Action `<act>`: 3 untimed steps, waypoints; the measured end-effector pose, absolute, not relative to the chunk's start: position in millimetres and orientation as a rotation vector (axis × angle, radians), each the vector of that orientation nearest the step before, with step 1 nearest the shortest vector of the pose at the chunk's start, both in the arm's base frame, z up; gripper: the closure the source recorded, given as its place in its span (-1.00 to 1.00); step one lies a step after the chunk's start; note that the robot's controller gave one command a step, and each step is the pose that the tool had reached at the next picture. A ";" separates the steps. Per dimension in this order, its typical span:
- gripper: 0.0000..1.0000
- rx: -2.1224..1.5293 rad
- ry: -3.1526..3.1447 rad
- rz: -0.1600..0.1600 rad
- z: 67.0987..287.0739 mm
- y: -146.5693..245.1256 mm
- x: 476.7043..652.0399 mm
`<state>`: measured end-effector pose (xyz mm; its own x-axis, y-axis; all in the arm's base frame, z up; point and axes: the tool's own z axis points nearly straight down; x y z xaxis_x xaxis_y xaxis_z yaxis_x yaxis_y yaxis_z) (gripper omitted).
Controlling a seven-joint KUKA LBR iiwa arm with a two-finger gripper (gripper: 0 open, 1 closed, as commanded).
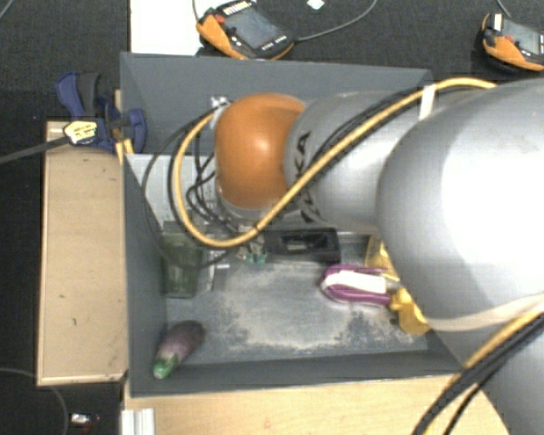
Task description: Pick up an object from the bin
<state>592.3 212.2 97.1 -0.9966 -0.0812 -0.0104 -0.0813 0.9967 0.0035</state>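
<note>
Grey metal bin [290, 370], inspected from its near wall to its far wall. At the near-left corner a purple toy aubergine with a green stem [177, 347] lies on the floor, tilted, stem toward the corner, well apart from the gripper. Toward the right, a rounded purple-and-white object [354, 285] rests on the floor; its right end is cut off by the silver robot arm [453, 207], and its kind cannot be made out. Just beside it a yellow piece [408, 315] shows under the arm, mostly hidden. Further in, against the left wall, stands a dull green boxy object [181, 265], its outline indistinct; this is the item nearest the gripper [219, 256], just to its left. Contact between them cannot be confirmed. A small green piece [254, 256] and a black rectangular object [299, 241] lie just right of the gripper, the latter partly under the arm. The gripper sits beneath the rounded orange wrist cover [254, 148] and looped yellow cable [344, 143]; whether it is apart or together cannot be told.
</note>
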 end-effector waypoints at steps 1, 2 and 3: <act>1.00 -1.053 2.926 0.009 80.4 210.3 584.0; 1.00 -1.051 2.927 0.010 80.4 210.3 584.0; 1.00 -0.961 2.928 0.010 79.4 218.6 542.3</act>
